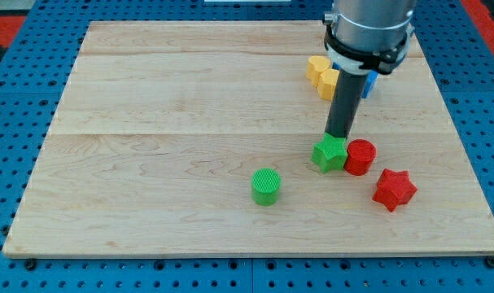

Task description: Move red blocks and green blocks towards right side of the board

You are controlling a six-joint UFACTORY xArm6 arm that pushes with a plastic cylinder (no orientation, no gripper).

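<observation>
Green cylinder sat lone at board's 6 o'clock. Tip, no pincer to report, touched green star at its 12 o'clock; red cylinder abutted, red star beyond. Risk: off-centre push spun star aside, toward 6.

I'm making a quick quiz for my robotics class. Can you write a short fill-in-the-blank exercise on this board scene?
1. My tip is at the top edge of the green ____ block.
2. The red cylinder touches that block on the view's ____.
3. The green cylinder stands ____ from the other blocks.
4. The red star lies nearest the view's ____ edge.

Missing: star; right; apart; right
</observation>
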